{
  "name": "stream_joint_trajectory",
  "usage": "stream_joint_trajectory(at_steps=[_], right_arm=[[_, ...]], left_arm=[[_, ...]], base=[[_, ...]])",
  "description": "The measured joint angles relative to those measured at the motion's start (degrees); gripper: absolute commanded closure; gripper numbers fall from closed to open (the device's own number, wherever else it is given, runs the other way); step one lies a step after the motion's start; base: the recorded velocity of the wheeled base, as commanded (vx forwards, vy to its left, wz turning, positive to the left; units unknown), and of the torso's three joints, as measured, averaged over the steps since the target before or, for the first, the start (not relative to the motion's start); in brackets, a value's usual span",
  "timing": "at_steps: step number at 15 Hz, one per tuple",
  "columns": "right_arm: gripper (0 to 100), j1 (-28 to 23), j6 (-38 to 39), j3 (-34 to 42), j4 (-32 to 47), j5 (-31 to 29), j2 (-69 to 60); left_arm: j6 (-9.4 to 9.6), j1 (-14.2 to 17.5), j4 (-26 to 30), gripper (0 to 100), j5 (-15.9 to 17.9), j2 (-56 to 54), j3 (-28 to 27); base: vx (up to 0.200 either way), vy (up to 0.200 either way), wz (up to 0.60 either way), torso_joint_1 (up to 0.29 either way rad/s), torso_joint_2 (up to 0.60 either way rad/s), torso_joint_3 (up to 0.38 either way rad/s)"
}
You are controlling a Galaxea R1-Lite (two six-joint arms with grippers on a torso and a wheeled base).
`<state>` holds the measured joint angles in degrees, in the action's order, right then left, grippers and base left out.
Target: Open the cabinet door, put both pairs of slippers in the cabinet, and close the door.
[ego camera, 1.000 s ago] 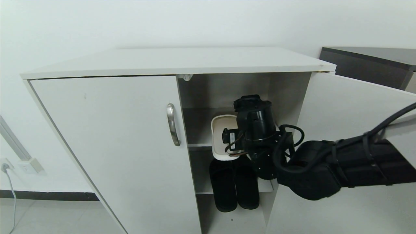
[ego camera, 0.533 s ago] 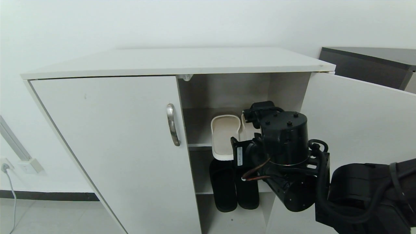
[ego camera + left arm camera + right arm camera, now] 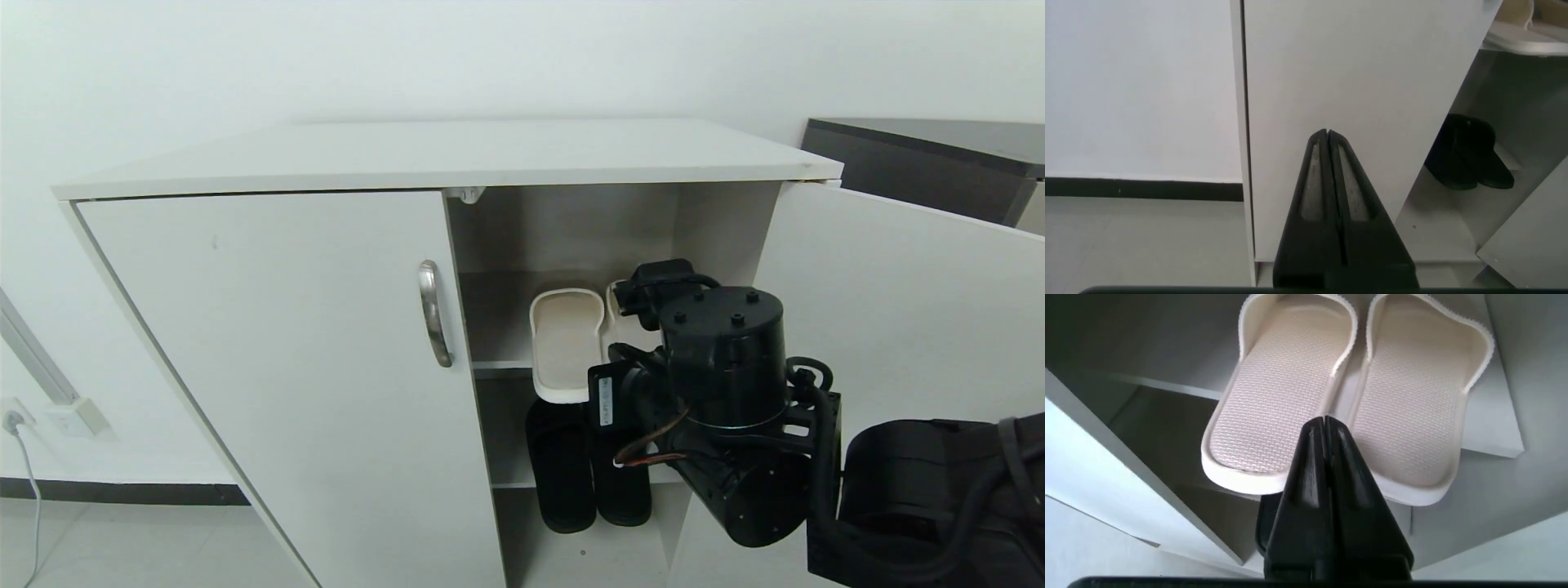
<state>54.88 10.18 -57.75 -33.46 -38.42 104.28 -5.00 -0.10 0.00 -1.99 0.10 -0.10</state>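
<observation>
Right end effector [image 3: 1325, 422] fully closed, near white slippers [image 3: 1282, 384].

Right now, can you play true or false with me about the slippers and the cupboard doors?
1. The cream rubber slippers lie on the shelf above the black slippers. True.
2. The right door of the white cabinet is closed. False: it stands open.
3. The right gripper holds a cream slipper. False: its jaws are shut on nothing.
4. The white left door with the metal handle is closed. True.

Past the open door [image 3: 898, 310], cream slippers [image 3: 566, 343] overhang their shelf [image 3: 494, 327].
</observation>
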Motion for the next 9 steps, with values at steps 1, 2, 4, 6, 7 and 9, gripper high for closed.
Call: stream_joint_trajectory(at_steps=[1, 2, 4, 6, 7, 9], right_arm=[[100, 0.0, 0.0, 0.0, 0.0, 0.0, 0.0], [100, 0.0, 0.0, 0.0, 0.0, -0.1, 0.0], [100, 0.0, 0.0, 0.0, 0.0, -0.1, 0.0], [100, 0.0, 0.0, 0.0, 0.0, -0.1, 0.0], [100, 0.1, 0.0, 0.0, 0.0, -0.1, 0.1], [100, 0.0, 0.0, 0.0, 0.0, -0.2, 0.2]], left_arm=[[0.0, 0.0, 0.0, 100, 0.0, 0.0, 0.0], [0.0, 0.0, 0.0, 100, 0.0, 0.0, 0.0], [0.02, 0.0, 0.0, 100, 0.0, 0.0, 0.0], [-0.06, 0.0, 0.0, 100, 0.0, 0.0, 0.0], [-0.06, 0.0, 0.0, 100, 0.0, 0.0, 0.0], [-0.06, 0.0, 0.0, 100, 0.0, 0.0, 0.0]], base=[[0.0, 0.0, 0.0, 0.0, 0.0, 0.0], [0.0, 0.0, 0.0, 0.0, 0.0, 0.0], [-0.2, 0.0, 0.0, 0.005, 0.0, 0.002], [-0.2, 0.0, 0.0, 0.005, 0.0, 0.005], [-0.2, 0.0, 0.0, -0.007, 0.01, 0.007], [-0.2, 0.0, 0.0, 0.0, 0.0, -0.002]])
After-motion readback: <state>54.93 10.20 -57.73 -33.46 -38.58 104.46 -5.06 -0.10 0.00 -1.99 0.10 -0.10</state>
